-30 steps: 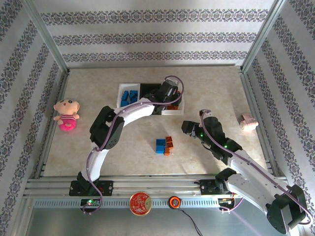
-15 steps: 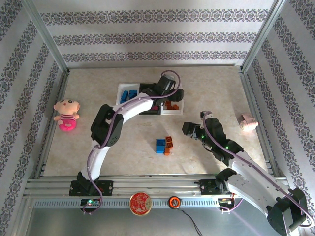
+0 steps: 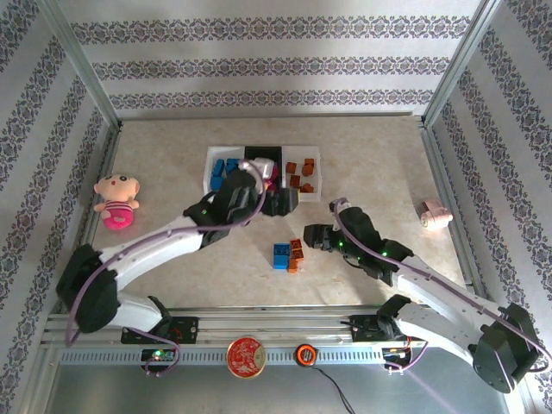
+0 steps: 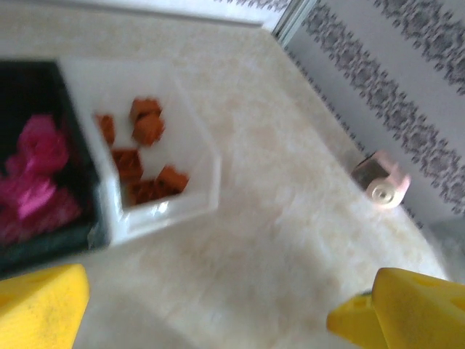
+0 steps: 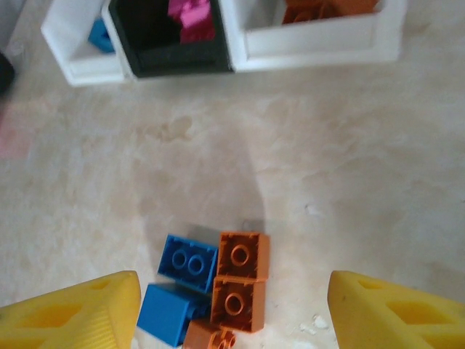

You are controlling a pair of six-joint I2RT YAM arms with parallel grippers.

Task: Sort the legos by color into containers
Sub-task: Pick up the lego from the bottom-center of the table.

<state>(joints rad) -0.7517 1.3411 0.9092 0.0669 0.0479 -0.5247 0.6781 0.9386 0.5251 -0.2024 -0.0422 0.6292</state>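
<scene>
Grippers first: my left gripper (image 3: 281, 201) hangs with its yellow fingers (image 4: 40, 305) spread wide and nothing between them, just at 6 o'clock of the containers (image 3: 210, 162). My right gripper (image 3: 312, 237) is spread too and empty, over the table (image 3: 172, 155), with the loose legos (image 3: 289, 255) just at its 9 o'clock in the top view.

Seen from my right wrist, that cluster lies between my fingertips (image 5: 73, 313): two blue bricks (image 5: 187, 259) at 9 o'clock of three orange bricks (image 5: 243, 254), touching them.

Among the joined bins, the left white bin (image 3: 210, 179) holds blue legos (image 3: 226, 167), the black middle bin (image 3: 257, 152) holds pink legos (image 3: 271, 166), and the right white bin (image 3: 318, 172) holds orange legos (image 3: 299, 175).

A pink doll (image 3: 116, 201) lies at 9 o'clock on the table, and a pink-white roll (image 3: 435, 214) at 3 o'clock.
</scene>
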